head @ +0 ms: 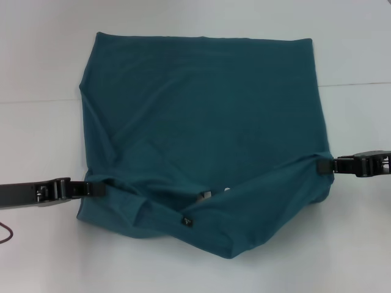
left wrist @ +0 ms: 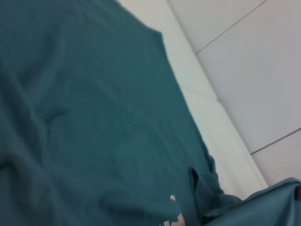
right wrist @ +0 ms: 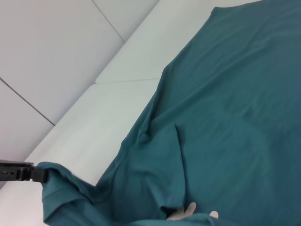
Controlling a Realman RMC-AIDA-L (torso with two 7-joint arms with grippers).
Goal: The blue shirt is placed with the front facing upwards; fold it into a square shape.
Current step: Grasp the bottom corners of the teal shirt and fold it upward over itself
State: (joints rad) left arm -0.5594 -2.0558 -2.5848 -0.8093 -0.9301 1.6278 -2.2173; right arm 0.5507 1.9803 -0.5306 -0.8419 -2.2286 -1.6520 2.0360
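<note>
The blue shirt (head: 208, 110) lies spread on the white table, its far part flat. Its near part is gathered into a raised fold running between my two grippers. My left gripper (head: 96, 189) is shut on the shirt's left edge. At the opposite edge my right gripper (head: 322, 165) is shut on the cloth. A small dark neck label (head: 187, 221) shows on the near fold, and a bit of white print (head: 211, 194) peeks out beneath it. The left wrist view shows the shirt (left wrist: 94, 117) and the white table. In the right wrist view the shirt (right wrist: 235, 117) stretches toward the left gripper (right wrist: 37, 174), which pinches its corner.
The white table (head: 49, 61) surrounds the shirt on all sides, with seam lines across it. A thin dark cable (head: 6, 235) curls at the left edge near the left arm.
</note>
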